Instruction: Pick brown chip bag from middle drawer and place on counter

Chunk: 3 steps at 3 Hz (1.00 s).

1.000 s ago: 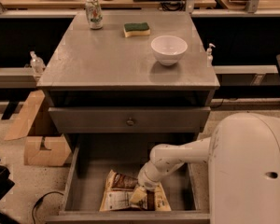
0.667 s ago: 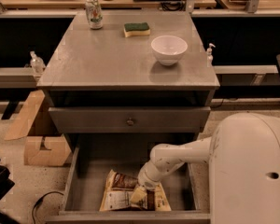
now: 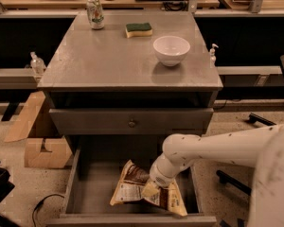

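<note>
End effector (image 3: 150,189) lifting the bag (image 3: 128,193) in the open drawer (image 3: 92,195).
Grip is shut on the bag. On the tabletop (image 3: 118,63) above: can (image 3: 95,13), sponge (image 3: 138,29), white bowl (image 3: 171,50). The bag's label print is unreadable.

My white gripper (image 3: 150,189) holds the brown chip bag (image 3: 132,186), dark brown and cream, inside the gray middle drawer (image 3: 87,195). Beyond it: gray counter (image 3: 109,60), white bowl (image 3: 171,49), green-and-yellow sponge (image 3: 138,29).

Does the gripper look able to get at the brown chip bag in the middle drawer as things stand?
Yes. The middle drawer stands open, nothing covers the brown chip bag, and the gripper is down inside the drawer, holding the bag's middle.
</note>
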{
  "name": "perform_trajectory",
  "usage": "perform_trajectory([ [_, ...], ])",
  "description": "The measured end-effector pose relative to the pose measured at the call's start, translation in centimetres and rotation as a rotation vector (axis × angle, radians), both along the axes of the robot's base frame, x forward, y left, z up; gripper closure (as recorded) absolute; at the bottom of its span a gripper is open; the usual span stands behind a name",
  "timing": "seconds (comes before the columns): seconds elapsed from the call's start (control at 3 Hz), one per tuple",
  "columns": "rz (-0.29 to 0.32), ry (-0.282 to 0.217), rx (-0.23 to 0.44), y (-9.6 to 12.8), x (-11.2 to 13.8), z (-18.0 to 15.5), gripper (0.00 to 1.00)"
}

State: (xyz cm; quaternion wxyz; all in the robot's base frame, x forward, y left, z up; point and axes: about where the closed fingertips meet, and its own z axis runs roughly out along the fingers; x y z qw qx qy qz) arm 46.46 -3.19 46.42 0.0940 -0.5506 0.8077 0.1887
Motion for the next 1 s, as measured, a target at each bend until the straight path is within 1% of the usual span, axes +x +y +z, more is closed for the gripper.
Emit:
perform_trajectory([
  [0.33, -0.041, -0.057, -0.030, -1.6, 1.2, 8.3, 1.00],
  [0.67, -0.060, -0.109, -0.061, -2.6, 3.1, 15.6, 1.00],
  [1.0, -0.060, -0.109, -0.061, -2.6, 3.1, 15.6, 1.00],
])
